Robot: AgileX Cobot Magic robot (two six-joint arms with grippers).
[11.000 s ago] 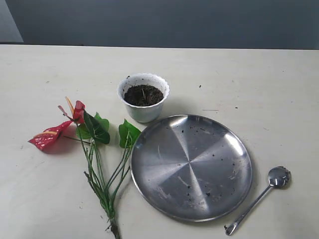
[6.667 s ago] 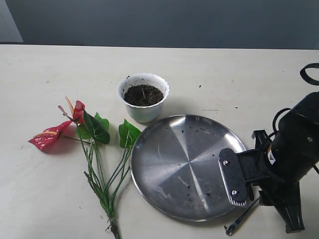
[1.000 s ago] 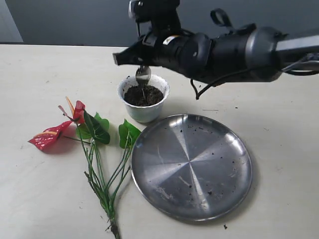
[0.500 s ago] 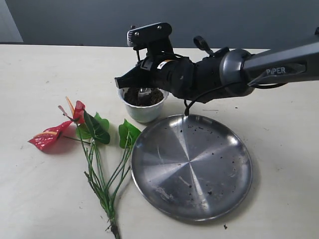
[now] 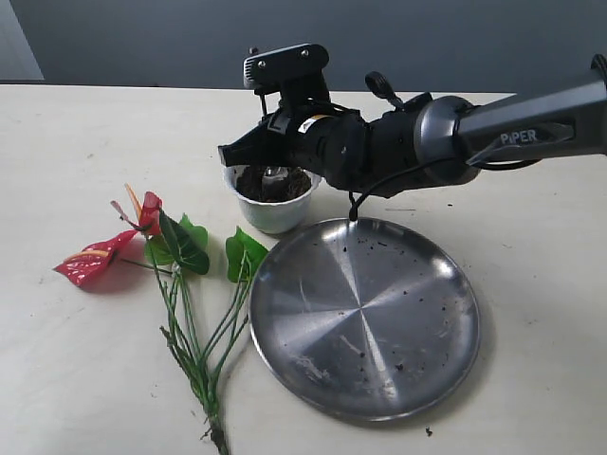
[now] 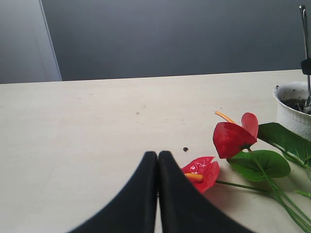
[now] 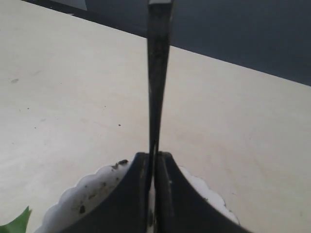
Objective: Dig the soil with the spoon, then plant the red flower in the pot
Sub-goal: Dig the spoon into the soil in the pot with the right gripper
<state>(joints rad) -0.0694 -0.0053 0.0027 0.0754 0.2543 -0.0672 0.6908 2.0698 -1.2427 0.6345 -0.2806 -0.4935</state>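
The white scalloped pot (image 5: 275, 216) holds dark soil (image 5: 251, 182). My right gripper (image 5: 261, 156) hangs just over it, shut on the slim silver spoon (image 5: 275, 173), whose bowl is down in the soil. In the right wrist view the handle (image 7: 159, 73) rises from between the shut fingers (image 7: 153, 155) above the pot rim (image 7: 92, 194). The red flower (image 5: 142, 237) lies flat on the table left of the pot. My left gripper (image 6: 158, 154) is shut and empty, well above the table, with a red bloom (image 6: 233, 138) in its view; the pot (image 6: 294, 114) and spoon handle (image 6: 305, 34) show at that view's edge.
A large round steel plate (image 5: 365, 318) with soil crumbs lies at the front right, touching the flower's leaves. The right arm (image 5: 427, 142) stretches across from the right above the table. The flower's green stems (image 5: 194, 351) run toward the front edge.
The right gripper has come down over the pot, sinking the spoon's bowl into the soil. In the last half second it has barely moved. Flower, pot and plate stay put.
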